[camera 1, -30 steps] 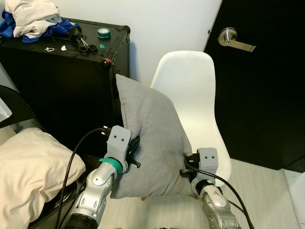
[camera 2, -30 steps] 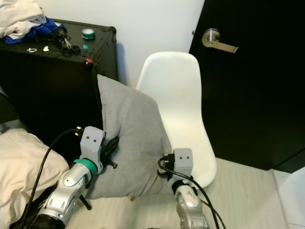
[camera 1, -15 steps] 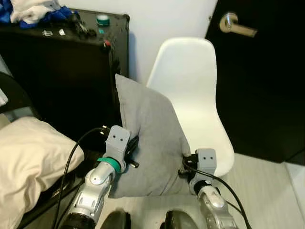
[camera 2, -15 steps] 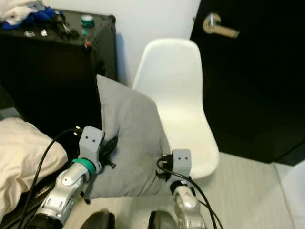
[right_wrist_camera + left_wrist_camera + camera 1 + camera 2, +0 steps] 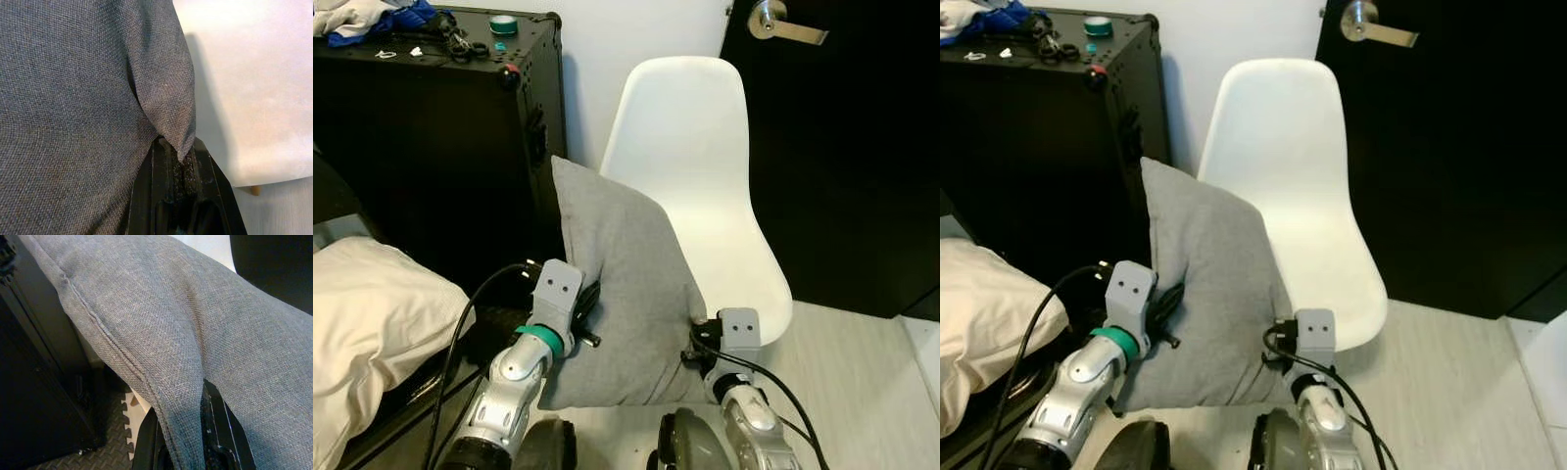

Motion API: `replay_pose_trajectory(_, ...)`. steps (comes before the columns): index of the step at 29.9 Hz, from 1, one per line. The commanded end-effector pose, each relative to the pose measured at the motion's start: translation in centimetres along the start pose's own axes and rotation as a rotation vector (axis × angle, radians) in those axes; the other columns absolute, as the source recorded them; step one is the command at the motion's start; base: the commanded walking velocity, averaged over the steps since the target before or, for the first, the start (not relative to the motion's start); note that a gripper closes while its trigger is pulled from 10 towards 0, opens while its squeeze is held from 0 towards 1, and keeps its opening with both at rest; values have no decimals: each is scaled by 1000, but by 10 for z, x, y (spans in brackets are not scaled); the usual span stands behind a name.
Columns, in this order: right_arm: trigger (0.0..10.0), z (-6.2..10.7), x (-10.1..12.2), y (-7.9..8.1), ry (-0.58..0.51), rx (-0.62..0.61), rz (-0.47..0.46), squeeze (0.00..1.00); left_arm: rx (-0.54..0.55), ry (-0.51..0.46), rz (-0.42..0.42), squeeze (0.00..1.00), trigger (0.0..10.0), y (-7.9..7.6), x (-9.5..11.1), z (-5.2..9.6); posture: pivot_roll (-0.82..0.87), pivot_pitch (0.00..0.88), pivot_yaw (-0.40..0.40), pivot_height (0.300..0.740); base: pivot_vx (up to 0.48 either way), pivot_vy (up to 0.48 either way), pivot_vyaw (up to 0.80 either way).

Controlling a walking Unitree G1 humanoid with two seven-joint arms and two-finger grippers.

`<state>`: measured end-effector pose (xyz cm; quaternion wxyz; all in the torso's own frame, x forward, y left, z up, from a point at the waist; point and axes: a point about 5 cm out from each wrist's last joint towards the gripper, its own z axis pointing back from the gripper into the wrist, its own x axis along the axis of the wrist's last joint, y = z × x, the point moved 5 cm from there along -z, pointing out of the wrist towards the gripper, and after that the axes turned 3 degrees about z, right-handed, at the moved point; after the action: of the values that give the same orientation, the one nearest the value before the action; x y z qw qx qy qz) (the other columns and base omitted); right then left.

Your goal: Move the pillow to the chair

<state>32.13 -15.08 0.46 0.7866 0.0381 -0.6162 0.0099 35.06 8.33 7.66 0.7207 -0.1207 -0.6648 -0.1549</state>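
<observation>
Grey woven fabric is what I see through both wrist cameras: the grey pillow [image 5: 625, 294] hangs upright between my two arms, held off the floor in front of the white shell chair [image 5: 705, 186], its right edge overlapping the seat's front-left edge. My left tool [image 5: 182, 431] pinches the pillow's seamed left edge, and my right tool [image 5: 181, 169] pinches its lower right corner. A black case [image 5: 431, 147] stands left of the chair.

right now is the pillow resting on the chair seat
No, the pillow is held off the chair seat, pinched by the left end effector and right end effector.
</observation>
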Motion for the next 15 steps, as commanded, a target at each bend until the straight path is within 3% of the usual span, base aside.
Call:
replay_pose_trajectory(1, 10000, 2, -1, -16, 4, -57, -4, 0, -12, -8, -31, 0, 10000, 2, 2, -4, 53, 27, 39, 621, 0, 0, 0)
replay_pose_trajectory(6, 10000, -5, 2, -18, 19, -53, 32, 0, -44, 10, -48, 0, 10000, -3, -1, -10, 44, 45, 40, 621, 0, 0, 0)
replay_pose_trajectory(10, 10000, -22, 25, -33, -2, -78, 79, 0, -81, -20, 11, 0, 10000, -9, 18, -31, 27, 83, 46, 621, 0, 0, 0)
replay_pose_trajectory(15, 10000, -26, 30, -41, 6, -98, 98, 0, -100, -31, 46, 0, 10000, -14, 27, -39, 22, 92, 48, 621, 0, 0, 0)
